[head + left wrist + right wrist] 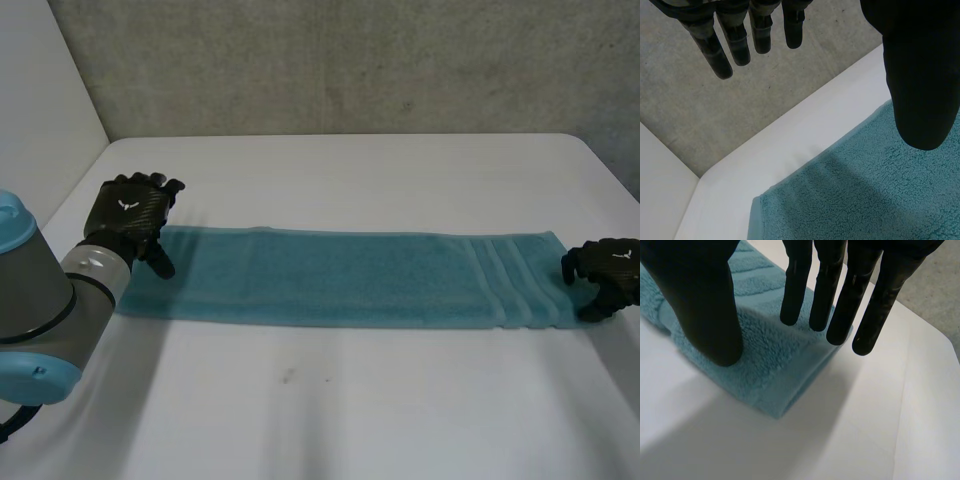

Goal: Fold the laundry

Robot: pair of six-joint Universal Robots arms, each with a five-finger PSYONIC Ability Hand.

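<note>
Straight-fingered L robot hand [128, 215], half-curled R robot hand [607, 268] at towel [340, 275] ends.

I work at a white table [350, 420] with a smooth, matte top and rounded far corners. Behind its far edge rises a rough grey concrete wall [350, 60], mottled and pitted. A plain white panel [40, 90] closes off my left side. The light is soft and even. One small dark speck [288, 376] marks the tabletop near me.
</note>
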